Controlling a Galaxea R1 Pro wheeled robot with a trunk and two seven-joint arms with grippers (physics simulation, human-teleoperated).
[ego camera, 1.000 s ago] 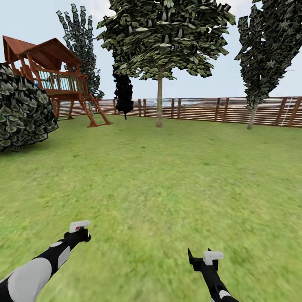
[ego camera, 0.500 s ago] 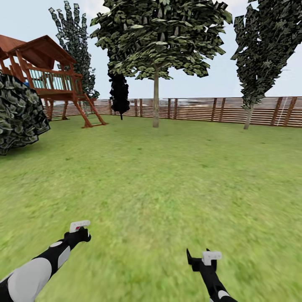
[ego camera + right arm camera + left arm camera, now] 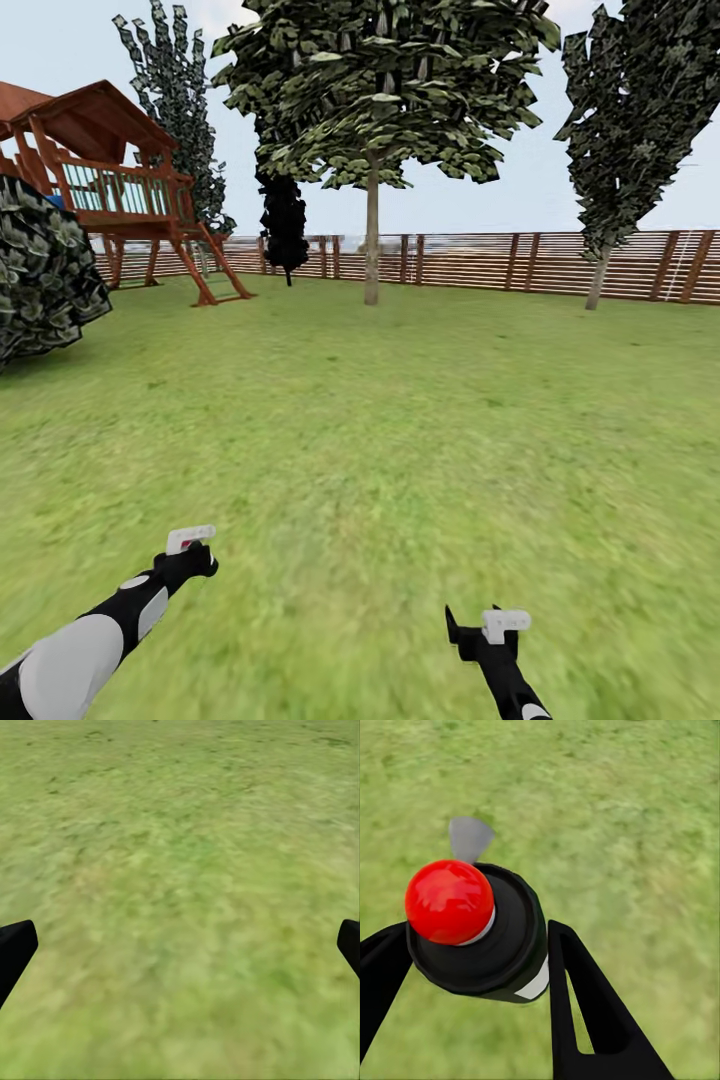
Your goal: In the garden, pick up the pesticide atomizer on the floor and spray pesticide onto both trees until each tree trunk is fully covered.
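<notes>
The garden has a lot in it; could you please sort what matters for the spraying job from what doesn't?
For the job:
- pesticide atomizer, held in the left gripper
- tree ahead
- tree at right

Just there:
- playhouse
- bush
- fence

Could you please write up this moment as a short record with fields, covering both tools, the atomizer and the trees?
left tool: shut on the pesticide atomizer, red cap toward the camera, fingers on either side
right tool: open, nothing between its fingers, lawn beneath
nearest tree trunk: ahead across the lawn, in front of the fence
second tree trunk: far right, by the fence
other: wooden playhouse far left, round bush at the left edge
spraying: none visible
</notes>
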